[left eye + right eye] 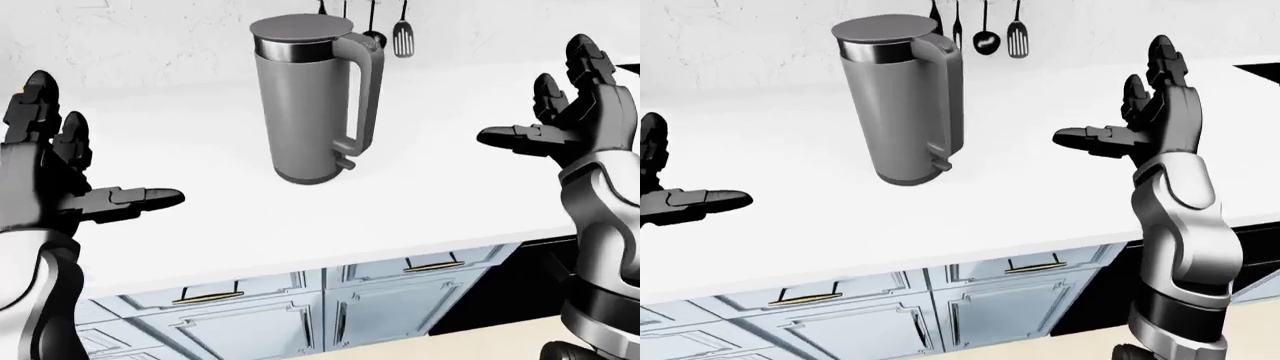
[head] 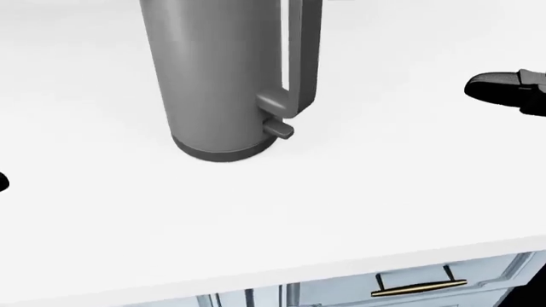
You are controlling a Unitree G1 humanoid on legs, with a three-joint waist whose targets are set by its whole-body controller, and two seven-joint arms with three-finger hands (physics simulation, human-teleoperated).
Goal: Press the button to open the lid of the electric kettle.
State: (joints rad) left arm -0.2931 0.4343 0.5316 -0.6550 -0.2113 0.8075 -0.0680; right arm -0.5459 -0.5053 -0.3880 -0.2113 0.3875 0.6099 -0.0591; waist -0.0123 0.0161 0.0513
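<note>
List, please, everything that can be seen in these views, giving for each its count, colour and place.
electric kettle: one, grey with its lid shut, upright on the counter, upper middle of the left-eye view, handle to the view's right
small tab: one, grey, at the foot of the kettle's handle in the head view
counter: one, white, across the middle of each view
hanging utensils: several, dark, on the wall above the kettle, right-eye view
cabinet fronts: several, pale blue-grey with brass handles, under the counter
left hand: one, black, open, at the left edge, apart from the kettle
right hand: one, black, open, right of the kettle, apart from it
</note>
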